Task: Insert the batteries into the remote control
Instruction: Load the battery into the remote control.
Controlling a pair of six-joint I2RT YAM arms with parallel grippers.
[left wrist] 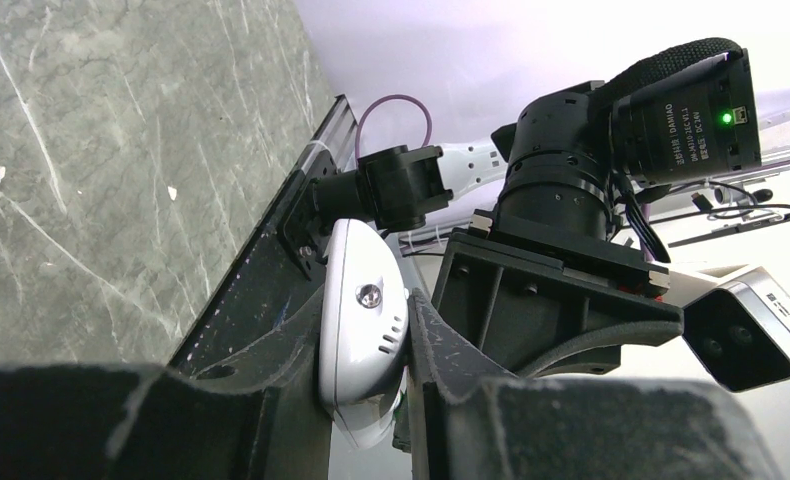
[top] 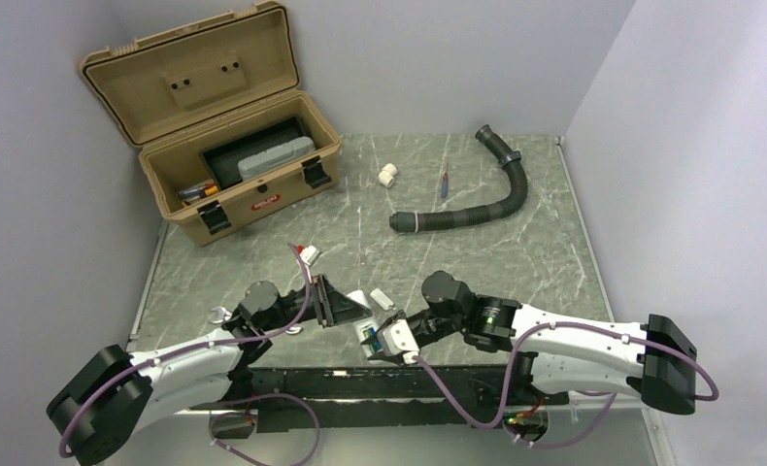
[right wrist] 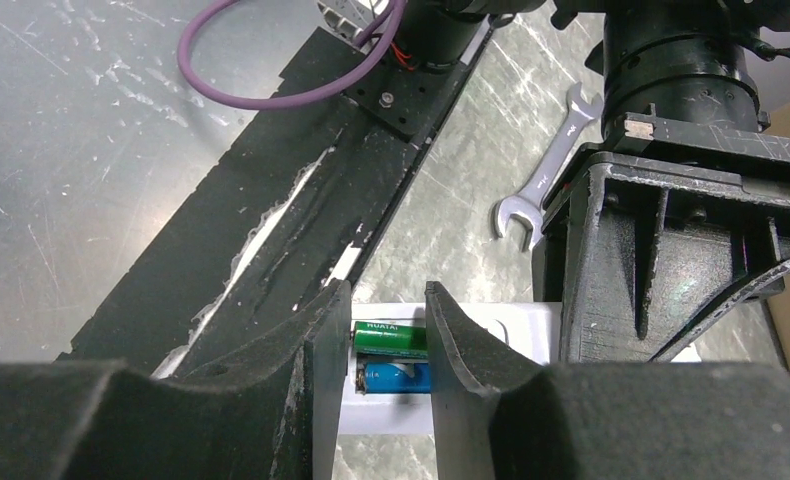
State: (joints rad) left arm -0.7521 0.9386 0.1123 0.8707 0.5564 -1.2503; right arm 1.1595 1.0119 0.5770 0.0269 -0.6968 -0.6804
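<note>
- White plastic shows between the fingers of my left gripper (left wrist: pixel 366 345): the remote control (left wrist: pixel 363 320), a rounded shell with one small screw and a few slots, clamped firmly on both sides.
- It sits at the near middle of the table (top: pixel 477 282), between my two arms.
- Green and blue, the batteries (right wrist: pixel 391 338) lie side by side in the remote's open white compartment. In my right wrist view the green one is above the blue.
- My right gripper (right wrist: pixel 389 315) is over that compartment, its fingers a little apart with the batteries showing in the gap. I cannot tell whether they pinch the batteries or only straddle them.
- The black body of my left gripper crowds in just beside the compartment.
- A silver wrench (right wrist: pixel 541 185) lies on the table just left of my left gripper, and a small white cover piece (top: pixel 382 298) just beyond both grippers.
- Well apart, an open tan toolbox (top: pixel 215 146) stands at the far left, a white pipe fitting (top: pixel 387 176) and a red-and-blue stick (top: pixel 445 184) lie in the far middle, and a black ribbed hose (top: pixel 477 209) lies at the far right.
</note>
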